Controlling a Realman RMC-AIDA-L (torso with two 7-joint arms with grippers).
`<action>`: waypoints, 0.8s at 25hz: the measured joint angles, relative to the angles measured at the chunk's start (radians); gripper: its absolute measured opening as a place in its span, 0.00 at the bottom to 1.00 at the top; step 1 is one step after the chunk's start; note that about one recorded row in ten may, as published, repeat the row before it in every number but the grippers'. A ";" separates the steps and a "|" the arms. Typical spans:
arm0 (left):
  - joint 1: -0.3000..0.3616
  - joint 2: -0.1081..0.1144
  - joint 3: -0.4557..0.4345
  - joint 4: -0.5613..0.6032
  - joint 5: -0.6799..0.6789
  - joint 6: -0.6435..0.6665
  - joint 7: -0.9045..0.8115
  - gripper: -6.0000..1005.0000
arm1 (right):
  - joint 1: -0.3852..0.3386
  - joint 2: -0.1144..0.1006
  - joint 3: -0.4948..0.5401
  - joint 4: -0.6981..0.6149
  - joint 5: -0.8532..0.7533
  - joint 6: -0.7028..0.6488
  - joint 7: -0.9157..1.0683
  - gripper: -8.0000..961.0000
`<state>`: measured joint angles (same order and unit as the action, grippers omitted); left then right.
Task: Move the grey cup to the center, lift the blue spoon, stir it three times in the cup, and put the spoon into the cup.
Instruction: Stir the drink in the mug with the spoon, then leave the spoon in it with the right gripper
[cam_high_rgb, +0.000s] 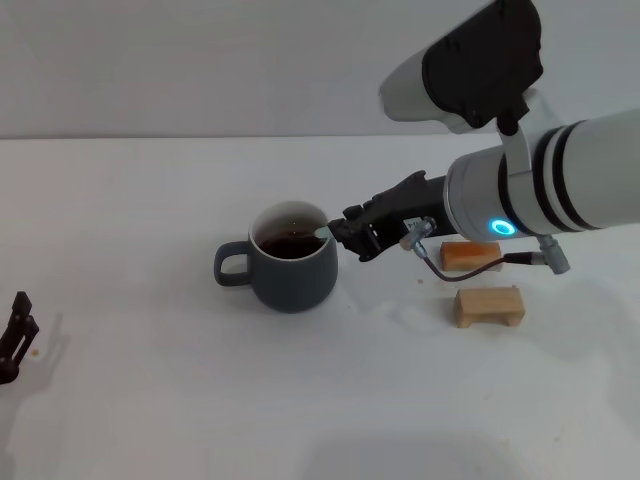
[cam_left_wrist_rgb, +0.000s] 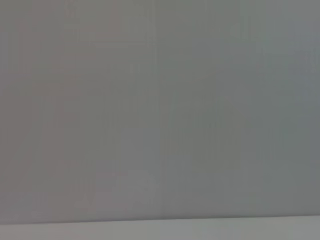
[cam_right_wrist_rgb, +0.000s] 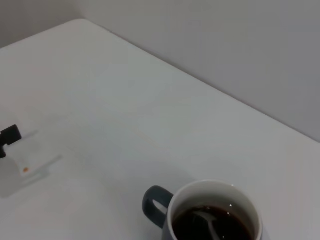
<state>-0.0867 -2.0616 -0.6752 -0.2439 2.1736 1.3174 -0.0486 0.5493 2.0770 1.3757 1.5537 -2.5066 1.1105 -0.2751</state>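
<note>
The grey cup (cam_high_rgb: 290, 268) stands near the middle of the white table, its handle toward my left, with dark brown liquid inside. My right gripper (cam_high_rgb: 342, 233) is at the cup's right rim, shut on the pale-blue handle end of the blue spoon (cam_high_rgb: 322, 231). The spoon slants down into the cup. In the right wrist view the cup (cam_right_wrist_rgb: 212, 215) shows from above, and the spoon's metal bowl (cam_right_wrist_rgb: 207, 223) lies in the liquid. My left gripper (cam_high_rgb: 17, 335) is parked at the table's far left edge.
Two small wooden blocks lie right of the cup, one (cam_high_rgb: 470, 255) partly behind my right wrist cable, the other (cam_high_rgb: 489, 305) nearer the front. The left wrist view shows only a grey wall and a strip of table.
</note>
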 joint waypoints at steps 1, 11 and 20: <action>-0.001 0.000 -0.002 0.000 0.000 0.000 0.000 0.85 | 0.004 0.000 0.000 -0.010 0.000 -0.007 -0.001 0.17; 0.000 0.000 -0.004 0.000 0.000 -0.006 -0.001 0.85 | 0.027 -0.004 0.014 -0.075 -0.007 -0.033 -0.017 0.17; 0.001 -0.001 -0.004 0.000 0.000 -0.007 -0.001 0.85 | 0.014 -0.003 0.016 -0.020 -0.024 0.016 -0.018 0.17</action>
<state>-0.0858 -2.0630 -0.6795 -0.2439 2.1736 1.3104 -0.0491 0.5633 2.0738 1.3914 1.5337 -2.5304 1.1264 -0.2929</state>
